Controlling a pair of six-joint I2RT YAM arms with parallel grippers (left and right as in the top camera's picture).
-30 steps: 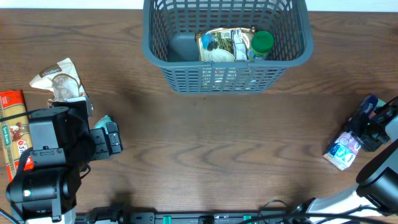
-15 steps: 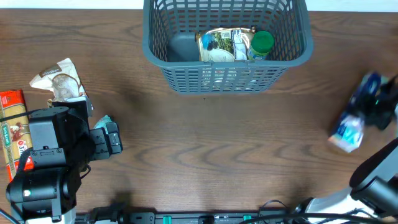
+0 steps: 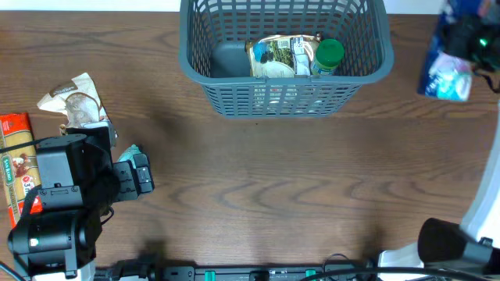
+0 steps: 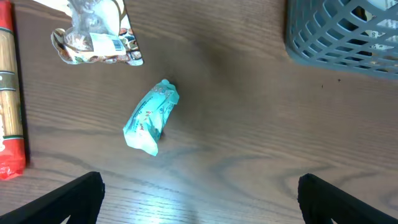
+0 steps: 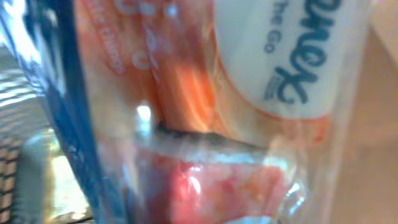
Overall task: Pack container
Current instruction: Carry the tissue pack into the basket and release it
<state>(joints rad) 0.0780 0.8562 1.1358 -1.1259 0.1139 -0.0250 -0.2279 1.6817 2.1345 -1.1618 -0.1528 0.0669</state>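
Blue pack (image 3: 447, 70) sits clamped in my right gripper (image 3: 461, 43), right of the basket (image 3: 226, 94); next I should swing left and release.

"How many baskets?"
"One basket (image 3: 285, 97), holding one printed pouch (image 3: 277, 56) and one green-lidded jar (image 3: 329, 53)."
"And lying on the table (image 3: 273, 179)?"
"One red pasta pack (image 3: 17, 168), one clear snack bag (image 3: 76, 99), one teal packet (image 4: 151, 116)."
"Anything else?"
"One blue tissue pack (image 3: 447, 70). That makes six grocery items."
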